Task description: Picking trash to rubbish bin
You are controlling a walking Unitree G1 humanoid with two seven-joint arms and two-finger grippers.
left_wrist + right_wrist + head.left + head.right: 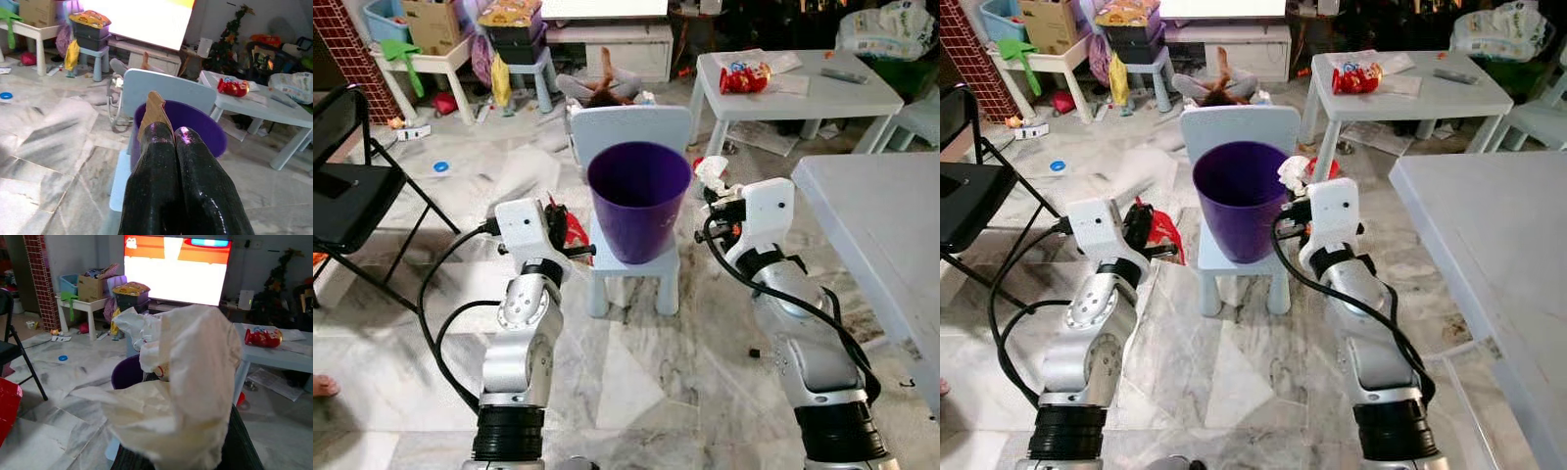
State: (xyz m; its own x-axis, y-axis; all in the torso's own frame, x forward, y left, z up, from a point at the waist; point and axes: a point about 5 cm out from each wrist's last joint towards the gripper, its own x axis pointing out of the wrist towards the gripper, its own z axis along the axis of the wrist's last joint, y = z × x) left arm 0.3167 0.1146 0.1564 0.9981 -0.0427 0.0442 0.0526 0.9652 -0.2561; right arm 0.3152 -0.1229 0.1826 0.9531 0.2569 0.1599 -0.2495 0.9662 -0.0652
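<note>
Right wrist view is looking over a crumpled cream plastic bag (pixel 181 382) that the right gripper's fingers are pinching; the wrapper is bunched over the black fingertips, so the fingers are clamped on it with little of them showing. From the head cameras, the right gripper (pixel 713 194) is holding that same pale wad just beside the right rim of the purple rubbish bin (pixel 638 201), level with its mouth and not yet over the opening. The bin is standing upright on a small light-blue child's chair (pixel 631 127), which is sitting on the marble floor (pixel 636 382) between the two arms.

On the other side, the left gripper (pixel 570 227) is hovering beside the bin's left wall with a red wrapper (pixel 1161 231) at its fingers. Its wrist camera is showing the two glossy black fingers (pixel 156 186) pressed together, with a thin tan scrap (pixel 152 111) sticking up from between their tips towards the bin.

Behind the chair, a white table (pixel 822 93) is carrying a red snack packet (pixel 745 76), and a black folding chair (pixel 347 186) is standing off to the left.
</note>
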